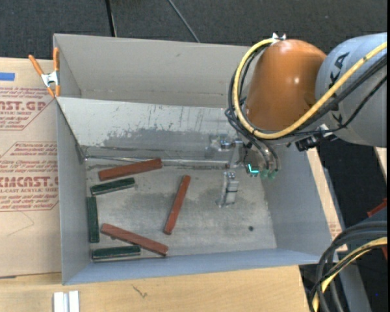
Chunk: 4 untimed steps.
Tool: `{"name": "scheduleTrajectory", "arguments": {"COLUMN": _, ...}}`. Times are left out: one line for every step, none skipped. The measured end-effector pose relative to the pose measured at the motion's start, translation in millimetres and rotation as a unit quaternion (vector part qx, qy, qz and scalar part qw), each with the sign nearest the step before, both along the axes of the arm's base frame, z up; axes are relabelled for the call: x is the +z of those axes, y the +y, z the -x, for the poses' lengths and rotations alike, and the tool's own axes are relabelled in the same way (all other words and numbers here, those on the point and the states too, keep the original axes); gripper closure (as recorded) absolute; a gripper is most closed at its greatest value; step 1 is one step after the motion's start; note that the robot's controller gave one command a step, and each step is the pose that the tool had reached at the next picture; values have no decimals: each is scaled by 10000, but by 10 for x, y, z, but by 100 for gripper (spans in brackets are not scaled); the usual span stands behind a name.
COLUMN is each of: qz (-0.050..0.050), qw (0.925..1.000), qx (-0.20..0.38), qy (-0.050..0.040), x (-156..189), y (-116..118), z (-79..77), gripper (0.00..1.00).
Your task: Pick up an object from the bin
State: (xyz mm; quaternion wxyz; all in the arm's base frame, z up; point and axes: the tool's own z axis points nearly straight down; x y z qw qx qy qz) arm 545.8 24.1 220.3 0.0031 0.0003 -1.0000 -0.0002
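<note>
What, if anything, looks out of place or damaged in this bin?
Nothing much stands out. The red-brown sticks and dark green sticks lie flat and whole, scattered at loose angles across the left and middle of the bin. The gripper is over bare floor to their right. The back wall just looks scuffed.

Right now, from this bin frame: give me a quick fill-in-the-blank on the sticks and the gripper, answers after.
1. The bin holds ___ red-brown sticks, among them the tilted red-brown stick at mid-floor.
2. It holds ___ green sticks, among them the dark green stick along the left wall.
3. The gripper is over bare floor, to the camera view's ___ of the tilted red-brown stick.
Missing words: three; three; right.
</note>
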Motion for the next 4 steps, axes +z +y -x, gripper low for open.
{"name": "scheduleTrajectory", "arguments": {"qz": -1, "qw": 10000, "qx": -2, "qy": -40, "x": 44, "y": -1, "z": -15, "gripper": 0}}
{"name": "scheduleTrajectory", "arguments": {"qz": 1, "qw": 9990, "qx": 438, "qy": -66, "x": -303, "y": 48, "z": -70, "gripper": 0}}
{"name": "scheduleTrajectory", "arguments": {"qz": -1, "qw": 9942, "qx": 1073, "qy": -69, "x": -877, "y": 81, "z": -225, "gripper": 0}}
{"name": "scheduleTrajectory", "arguments": {"qz": -7, "qw": 9936, "qx": 1129, "qy": -34, "x": -1318, "y": 154, "z": -162, "gripper": 0}}
